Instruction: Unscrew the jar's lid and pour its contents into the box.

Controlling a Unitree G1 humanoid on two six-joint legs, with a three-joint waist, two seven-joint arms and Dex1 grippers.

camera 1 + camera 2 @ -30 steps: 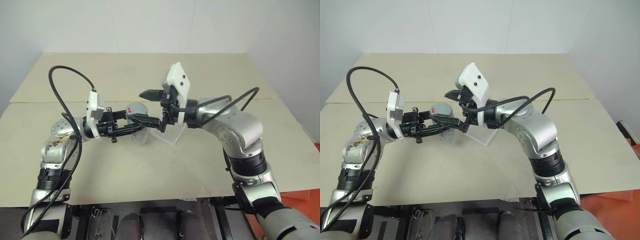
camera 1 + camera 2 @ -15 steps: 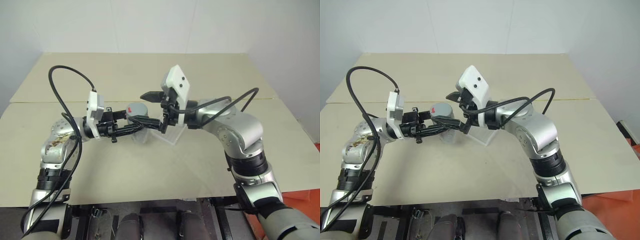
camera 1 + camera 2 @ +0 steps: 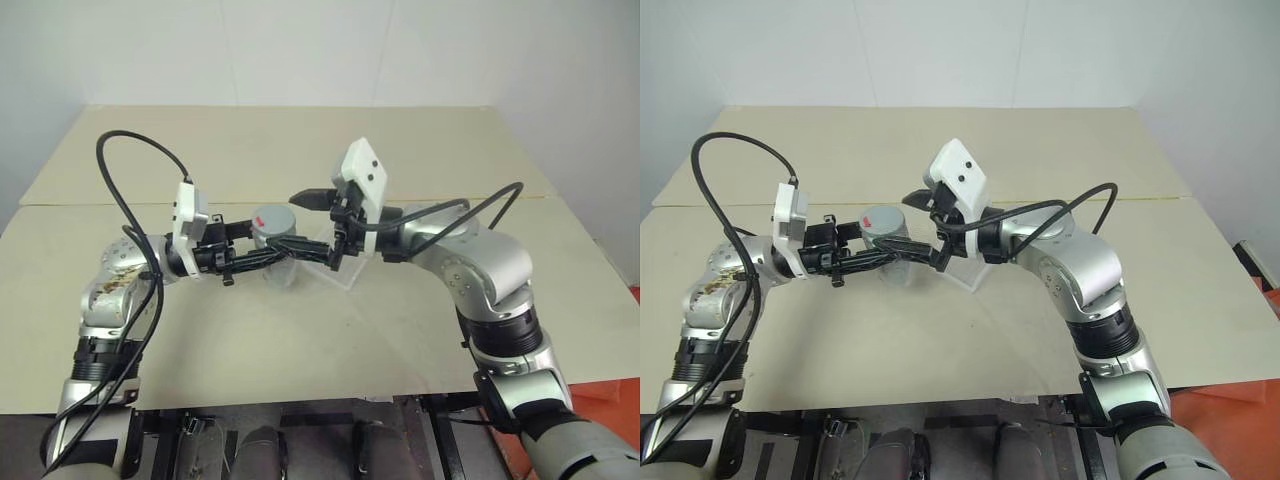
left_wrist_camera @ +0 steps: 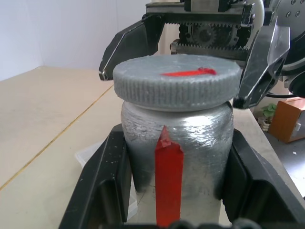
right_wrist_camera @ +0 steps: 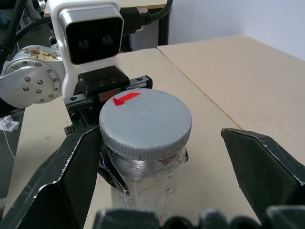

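1. My left fingers (image 4: 176, 191) are clamped on the jar (image 4: 177, 143), one finger on each side of its silvery body, red stripe facing my left wrist camera. Jar is upright, held up off the bench (image 3: 300, 330).
2. Lid (image 5: 145, 124) is on the jar, grey with a red mark on top. I see no gap between lid and jar in either wrist view, so I judge it seated and not yet loosened.
3. My right fingers (image 5: 157, 157) are spread wide, one on each side of the lid, clear of its ribbed edge. No grip on it yet.
4. Box (image 3: 345, 272) is the clear tray on the bench, just to the right of the jar in the head view, partly hidden by my right arm. Can't see anything in it.
5. Contents: not visible, presumably inside the closed jar.
6. Done so far, my read: jar lifted and steadied, right fingers lined up around the lid.
7. Left: close right fingers on the lid, twist it off, put the lid aside, tip the jar over the box. Most of the task is ahead.
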